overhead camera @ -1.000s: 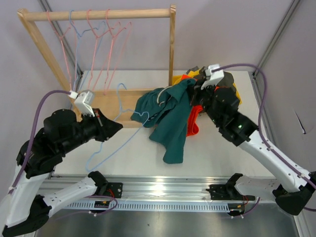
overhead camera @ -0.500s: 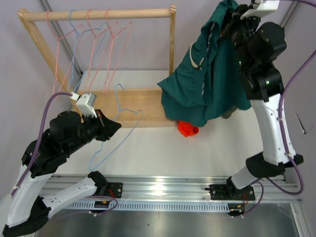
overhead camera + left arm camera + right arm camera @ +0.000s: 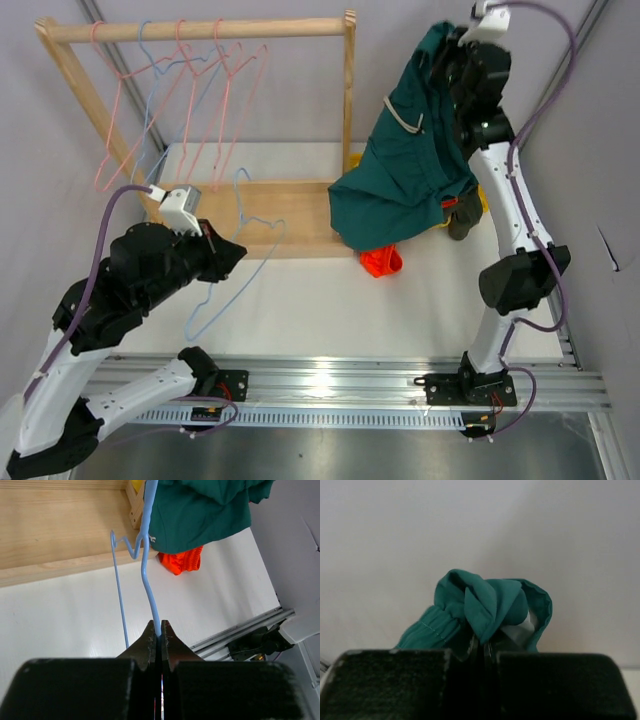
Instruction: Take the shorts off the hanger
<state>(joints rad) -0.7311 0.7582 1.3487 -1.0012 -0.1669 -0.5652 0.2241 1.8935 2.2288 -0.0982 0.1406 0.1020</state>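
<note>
Our right claw pinched the teal shorts high above the table, apart from the blue hanger clamped in our left claw. We judged that thin bunched grip could slip, dropping them onto the orange pair.

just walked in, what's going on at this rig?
Right claw is shut on the teal shorts, holding them high over the table at its far right. Left claw pinches the blue hanger, which is bare, well above the table in front of the wooden rack. Orange shorts lie on the table below the teal pair.
</note>
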